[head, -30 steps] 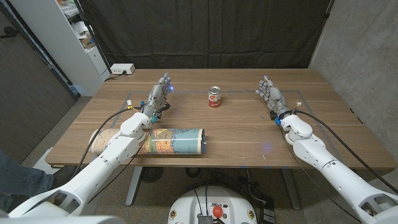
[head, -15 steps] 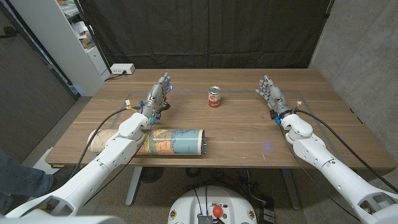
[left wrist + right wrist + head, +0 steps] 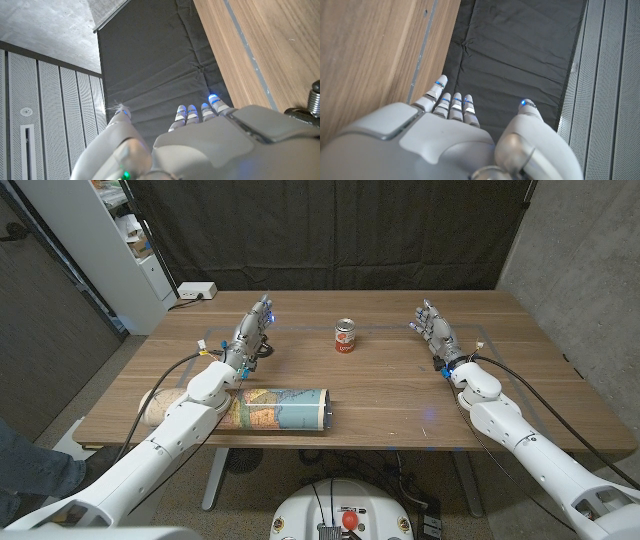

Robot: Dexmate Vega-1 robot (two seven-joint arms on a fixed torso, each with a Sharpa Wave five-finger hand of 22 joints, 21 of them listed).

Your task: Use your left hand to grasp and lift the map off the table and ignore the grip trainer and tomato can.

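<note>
Both robot hands (image 3: 252, 332) (image 3: 434, 330) seemingly open, empty

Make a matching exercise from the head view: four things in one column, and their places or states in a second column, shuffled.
Things:
1. map
2. tomato can
3. left hand
4. right hand

Places or states:
A. stands upright mid-table
B. open, on the robot's right side of the table
C. lies rolled near the front edge
D. open, beyond the map, holding nothing

Pairs: 1-C, 2-A, 3-D, 4-B
</note>
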